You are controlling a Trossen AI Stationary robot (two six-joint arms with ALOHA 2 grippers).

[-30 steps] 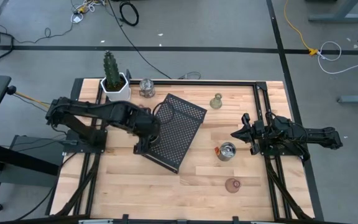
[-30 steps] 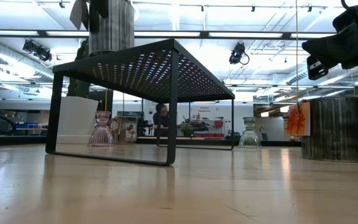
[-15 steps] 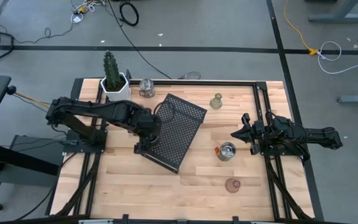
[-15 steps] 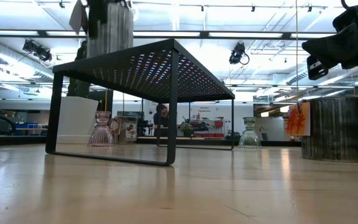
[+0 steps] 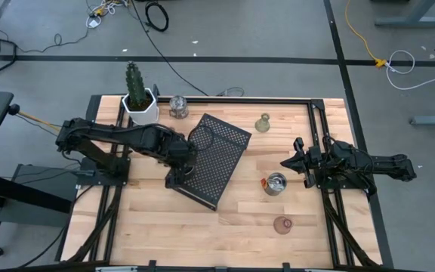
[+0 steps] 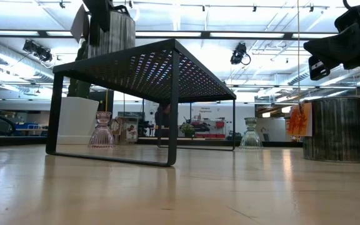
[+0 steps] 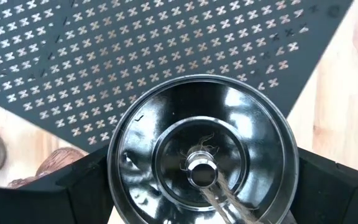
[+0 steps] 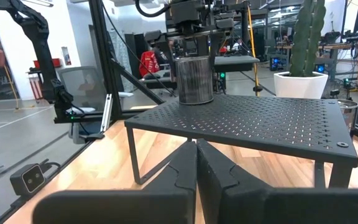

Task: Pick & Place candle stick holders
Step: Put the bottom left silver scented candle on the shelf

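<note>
I have the left gripper [image 5: 189,146] over the near-left corner of the black perforated tray [image 5: 216,162], its fingers [image 7: 79,186] spread wide around a ribbed silver candle stick holder [image 8: 194,78] that sits on, or just above, the tray top; I cannot tell whether it touches. My left wrist view looks straight down into its shiny bowl. The right gripper [image 5: 287,162] waits off to the right side of the bench [image 5: 240,219], fingers pressed together and holding nothing. On the bench I count 5 more holders: a silver one [image 5: 276,183] lying just right of the tray, a pinkish one [image 5: 282,224] nearer the front edge, another pinkish one left of the tray, an olive one [image 5: 262,123] behind the tray, and a clear one [image 5: 177,106] beside the white cactus pot [image 5: 140,106]
</note>
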